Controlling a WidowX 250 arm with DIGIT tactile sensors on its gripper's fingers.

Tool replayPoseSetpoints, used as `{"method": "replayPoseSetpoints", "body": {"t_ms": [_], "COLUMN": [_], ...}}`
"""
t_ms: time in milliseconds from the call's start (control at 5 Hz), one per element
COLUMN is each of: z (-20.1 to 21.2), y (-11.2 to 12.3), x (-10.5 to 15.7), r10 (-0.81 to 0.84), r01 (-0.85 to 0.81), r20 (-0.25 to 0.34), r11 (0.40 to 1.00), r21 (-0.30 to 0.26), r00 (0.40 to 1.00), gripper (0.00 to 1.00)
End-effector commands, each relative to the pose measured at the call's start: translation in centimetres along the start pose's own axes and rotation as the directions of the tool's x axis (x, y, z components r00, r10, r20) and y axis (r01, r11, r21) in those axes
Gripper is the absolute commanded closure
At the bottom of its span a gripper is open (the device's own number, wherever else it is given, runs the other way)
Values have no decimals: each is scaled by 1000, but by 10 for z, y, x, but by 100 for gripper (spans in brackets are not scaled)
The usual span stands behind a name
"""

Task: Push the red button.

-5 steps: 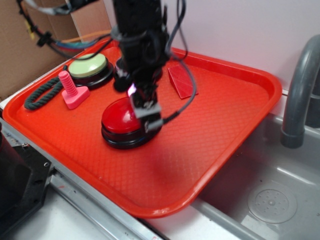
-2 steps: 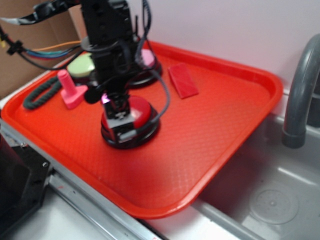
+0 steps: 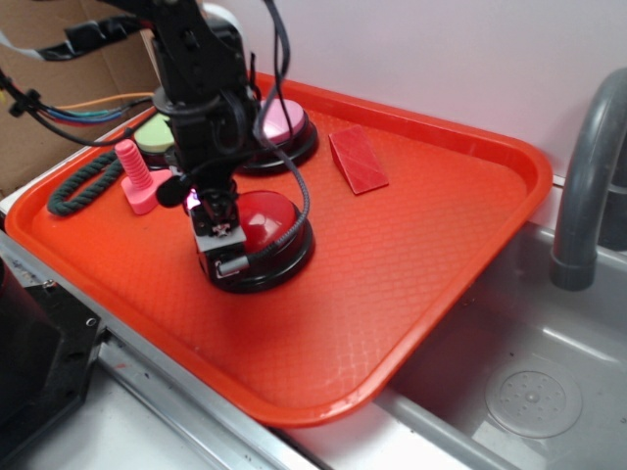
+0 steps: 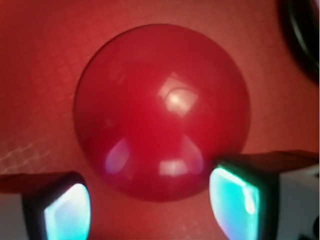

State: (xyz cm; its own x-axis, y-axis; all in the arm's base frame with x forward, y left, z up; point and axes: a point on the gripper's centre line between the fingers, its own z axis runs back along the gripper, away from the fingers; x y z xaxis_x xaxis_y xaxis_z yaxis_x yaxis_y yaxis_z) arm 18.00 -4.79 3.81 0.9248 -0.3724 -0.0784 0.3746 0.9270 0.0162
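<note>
On the red tray (image 3: pixel 441 245) beside the sink (image 3: pixel 529 392), we've swung left across the red button (image 3: pixel 265 220) this past second, and now our gripper (image 3: pixel 220 245) hangs low at its near-left edge. Fingers (image 4: pixel 67 210) spread wide, holding nothing. The dome fills our wrist view; we reckon the push itself remains.

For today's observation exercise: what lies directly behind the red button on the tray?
Behind the red button sits a pink-domed button on a black base; the robot arm hides its left part.
</note>
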Motion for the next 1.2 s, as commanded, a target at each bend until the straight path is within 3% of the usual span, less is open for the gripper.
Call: {"method": "replayPoseSetpoints", "body": {"t_ms": [0,400,800,1000], "z": [-9,64,87,94], "y": [4,1,10,13], "x": [35,34,37,37], "r10": [-59,-73,-51,-48], "r01": [59,70,51,49], "r20": [43,38,2,13], "r11": [998,995,996,996], "r21": [-4,75,-74,-80], "r00": [997,997,999,999], "gripper": [0,0,0,0]}}
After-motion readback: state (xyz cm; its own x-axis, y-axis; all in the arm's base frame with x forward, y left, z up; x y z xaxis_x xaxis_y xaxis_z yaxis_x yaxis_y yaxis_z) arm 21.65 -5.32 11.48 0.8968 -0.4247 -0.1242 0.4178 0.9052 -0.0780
